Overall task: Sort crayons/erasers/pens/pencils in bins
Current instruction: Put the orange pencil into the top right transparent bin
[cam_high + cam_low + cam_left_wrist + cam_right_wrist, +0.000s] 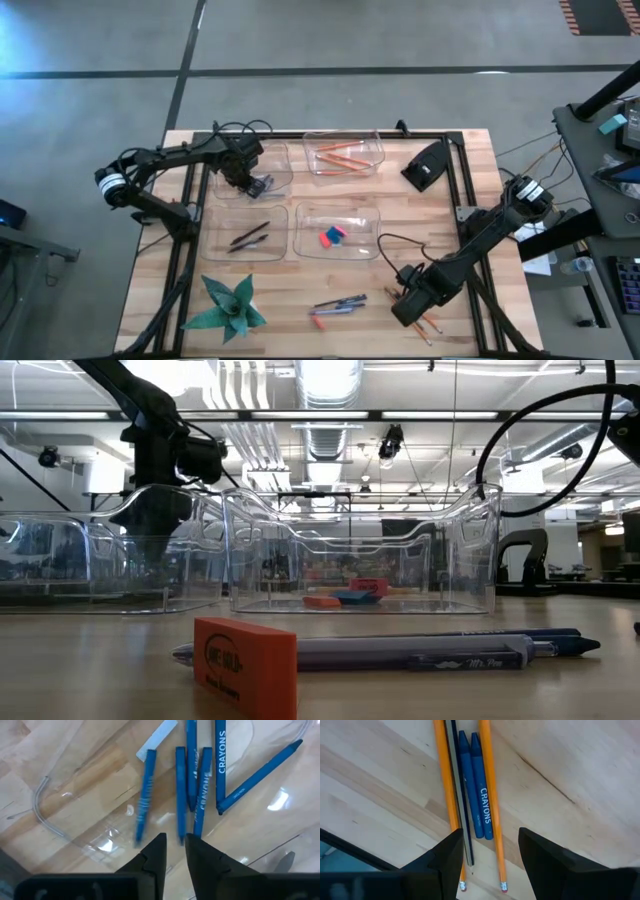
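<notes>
Clear bins (340, 232) — erasers (332, 236) | pencils (340, 157) | pens (248, 237) | crayons (200, 790)

Two blue crayons (479, 815) between orange pencils (491, 810) on wooden table (580, 780), right end effector (490, 862) spread above

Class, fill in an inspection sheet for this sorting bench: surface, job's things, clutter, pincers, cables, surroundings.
Surface: wooden slat table, dark frame rails.
Job's things: four clear bins; orange pencils in the far right one, crayons in the far left, dark pens near left, erasers near right. Unsorted: loose pens and an orange eraser near the front edge; pencils and crayons under the right pincer.
Clutter: green paper star; black device at the far right.
Pincers: left pincer over the crayon bin, fingers slightly apart, empty; right pincer open above the loose sticks.
Cables: cable looping across the table to the right arm.
Surroundings: grey floor, side bench with gear; nobody seen.
</notes>
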### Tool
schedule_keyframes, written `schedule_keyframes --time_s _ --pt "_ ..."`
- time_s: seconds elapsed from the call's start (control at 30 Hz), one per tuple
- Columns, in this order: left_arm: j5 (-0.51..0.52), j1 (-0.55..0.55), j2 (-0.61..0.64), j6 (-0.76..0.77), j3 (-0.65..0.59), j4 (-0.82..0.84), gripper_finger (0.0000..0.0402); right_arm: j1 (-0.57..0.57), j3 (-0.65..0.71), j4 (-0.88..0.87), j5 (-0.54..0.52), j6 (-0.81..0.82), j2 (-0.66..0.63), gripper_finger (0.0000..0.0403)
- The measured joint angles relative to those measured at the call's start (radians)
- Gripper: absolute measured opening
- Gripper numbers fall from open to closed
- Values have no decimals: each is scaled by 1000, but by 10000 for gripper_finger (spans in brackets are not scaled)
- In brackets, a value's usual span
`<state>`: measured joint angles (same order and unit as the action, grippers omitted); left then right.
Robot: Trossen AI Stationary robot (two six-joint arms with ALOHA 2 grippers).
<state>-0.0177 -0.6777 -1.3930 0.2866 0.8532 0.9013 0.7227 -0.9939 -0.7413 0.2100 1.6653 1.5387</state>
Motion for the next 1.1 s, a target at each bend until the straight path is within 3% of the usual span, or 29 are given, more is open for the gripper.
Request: schedule_keyframes --time_s 0.43,1.1 --pt "-2 -1 42 59 52 -1 93 50 0 51 10 15 0 180" --pt "-37 55 380 161 220 -100 94 124 68 72 8 141 2 180"
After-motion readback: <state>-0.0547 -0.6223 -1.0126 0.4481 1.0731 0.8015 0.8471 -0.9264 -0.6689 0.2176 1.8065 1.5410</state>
